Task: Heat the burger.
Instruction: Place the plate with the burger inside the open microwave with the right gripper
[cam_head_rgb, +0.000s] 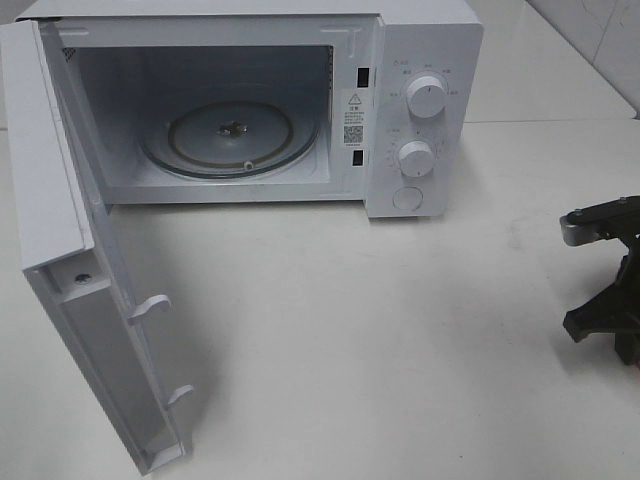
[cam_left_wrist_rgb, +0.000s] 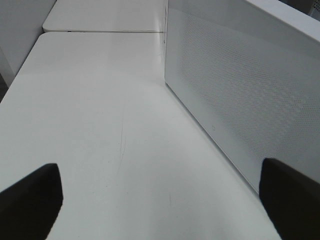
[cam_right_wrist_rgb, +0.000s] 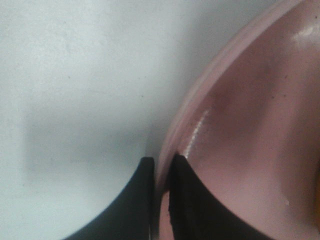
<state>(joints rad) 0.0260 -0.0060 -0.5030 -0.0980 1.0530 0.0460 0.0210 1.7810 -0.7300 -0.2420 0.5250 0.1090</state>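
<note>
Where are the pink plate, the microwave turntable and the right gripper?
pink plate (cam_right_wrist_rgb: 250, 140): right wrist view, bare inner surface.
turntable (cam_head_rgb: 275, 135): exterior high view, bare glass.
right gripper (cam_right_wrist_rgb: 162, 161): right wrist view, between fingertips.

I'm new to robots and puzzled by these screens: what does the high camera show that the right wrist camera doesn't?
Only the high view: the white microwave oven, its door swung open, the round glass turntable inside. Only the right wrist view: a round pink plate, its rim pinched by the right gripper. Both: the white tabletop.
</note>
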